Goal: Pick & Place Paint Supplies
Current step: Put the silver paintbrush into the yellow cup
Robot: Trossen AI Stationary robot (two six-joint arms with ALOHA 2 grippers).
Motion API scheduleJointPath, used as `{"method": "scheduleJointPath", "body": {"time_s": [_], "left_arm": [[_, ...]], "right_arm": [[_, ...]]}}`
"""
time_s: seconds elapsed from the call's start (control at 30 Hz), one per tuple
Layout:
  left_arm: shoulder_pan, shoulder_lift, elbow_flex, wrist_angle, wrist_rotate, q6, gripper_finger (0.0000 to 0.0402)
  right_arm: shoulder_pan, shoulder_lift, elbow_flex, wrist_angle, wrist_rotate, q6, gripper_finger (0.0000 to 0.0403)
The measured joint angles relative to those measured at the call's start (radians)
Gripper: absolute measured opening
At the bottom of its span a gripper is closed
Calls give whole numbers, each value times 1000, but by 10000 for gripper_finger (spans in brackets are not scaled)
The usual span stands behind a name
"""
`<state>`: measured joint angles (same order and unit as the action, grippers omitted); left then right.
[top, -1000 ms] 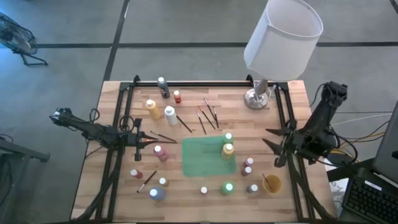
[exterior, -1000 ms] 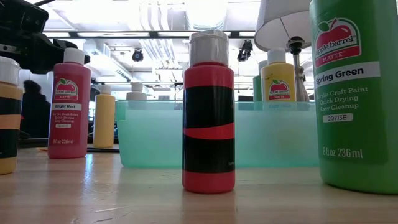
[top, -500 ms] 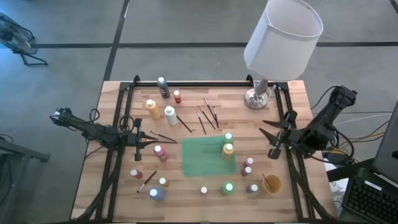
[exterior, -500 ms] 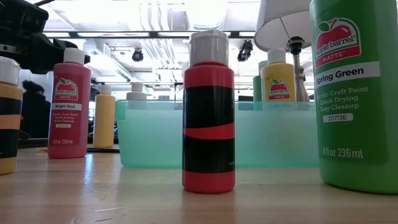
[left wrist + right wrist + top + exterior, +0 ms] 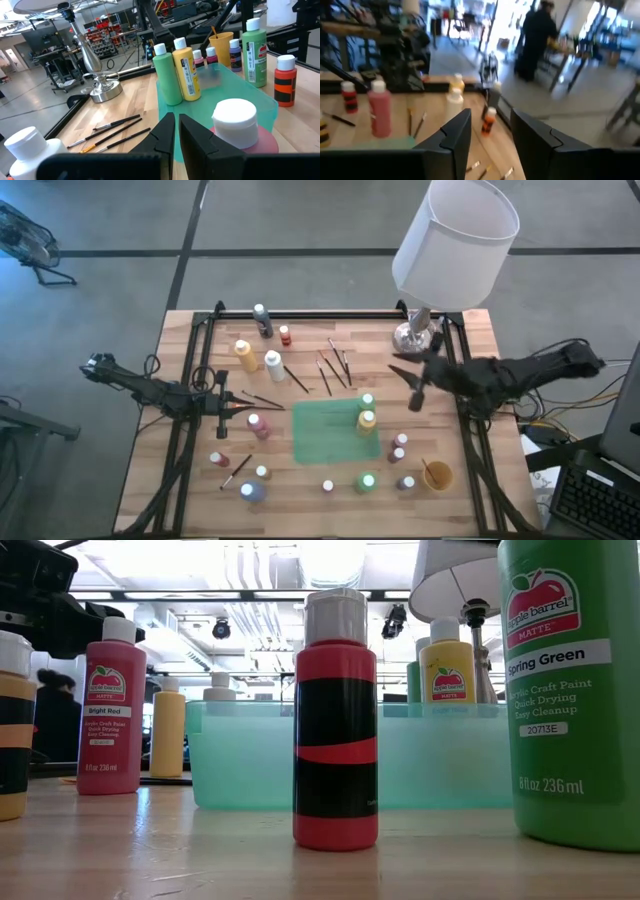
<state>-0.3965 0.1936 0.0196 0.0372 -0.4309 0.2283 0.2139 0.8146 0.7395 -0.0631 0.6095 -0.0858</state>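
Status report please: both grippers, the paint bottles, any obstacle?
Left gripper shut, empty. Right gripper open, above table near lamp. Paint bottles untouched. Nothing blocking.

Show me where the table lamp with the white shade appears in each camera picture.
High view: lamp at the table's far right corner.
Low view: shade and stem, upper right.
Left wrist view: only its silver base.
Right wrist view: not in it.
Shared landmark: green tray.
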Motion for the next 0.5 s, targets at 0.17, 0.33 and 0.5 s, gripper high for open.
{"method": "scheduleJointPath", "body": {"time_s": [0.17, 0.33, 0.5], "left_arm": [[0, 0, 0, 0, 0, 0, 30], [0, 0, 0, 0, 0, 0, 30], [0, 0, 0, 0, 0, 0, 30]], "right_arm": [[-204, 121, 69, -52, -200, 84, 154], [-330, 255, 156, -99, -312, 166, 171], [-395, 415, 286, -171, -316, 200, 183]]}}
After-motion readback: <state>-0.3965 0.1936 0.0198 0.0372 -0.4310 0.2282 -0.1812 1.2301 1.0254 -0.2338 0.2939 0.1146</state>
